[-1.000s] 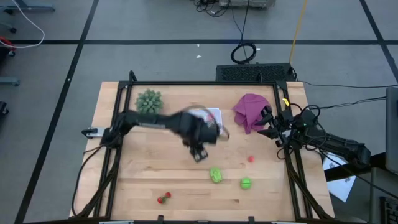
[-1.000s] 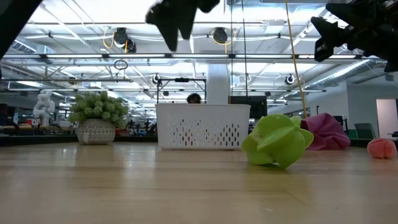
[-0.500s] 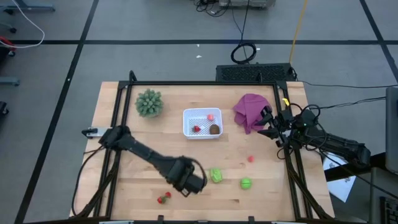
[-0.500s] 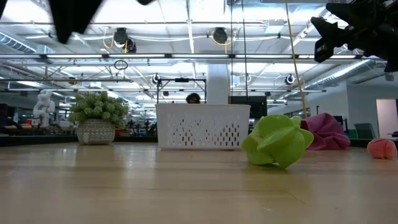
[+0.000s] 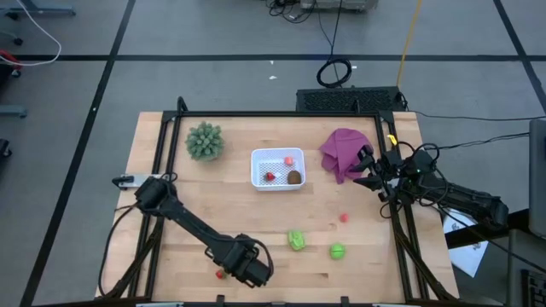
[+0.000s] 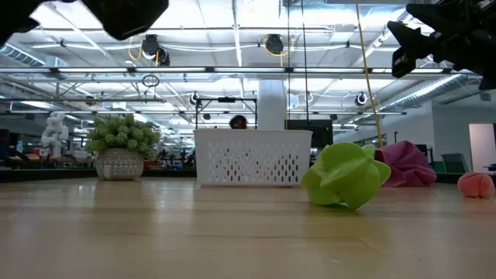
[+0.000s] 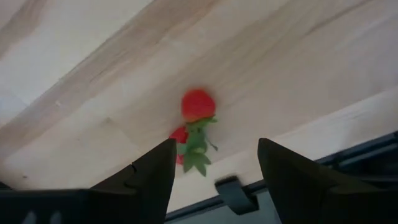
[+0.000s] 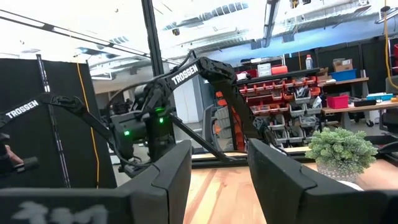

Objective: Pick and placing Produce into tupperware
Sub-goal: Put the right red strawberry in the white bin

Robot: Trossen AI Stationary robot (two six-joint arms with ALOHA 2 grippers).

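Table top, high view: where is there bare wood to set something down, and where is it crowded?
Bare: the left half between the plant and the left gripper, and the strip between the tupperware and the green pieces. Crowded: the near edge, with the strawberry under the open left gripper, and the far right corner by the purple cloth and right gripper.

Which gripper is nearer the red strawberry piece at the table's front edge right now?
Left. The left gripper hangs open just above the red strawberry piece, which lies on the table ahead of its fingers. The right gripper waits far off, beside the purple cloth.
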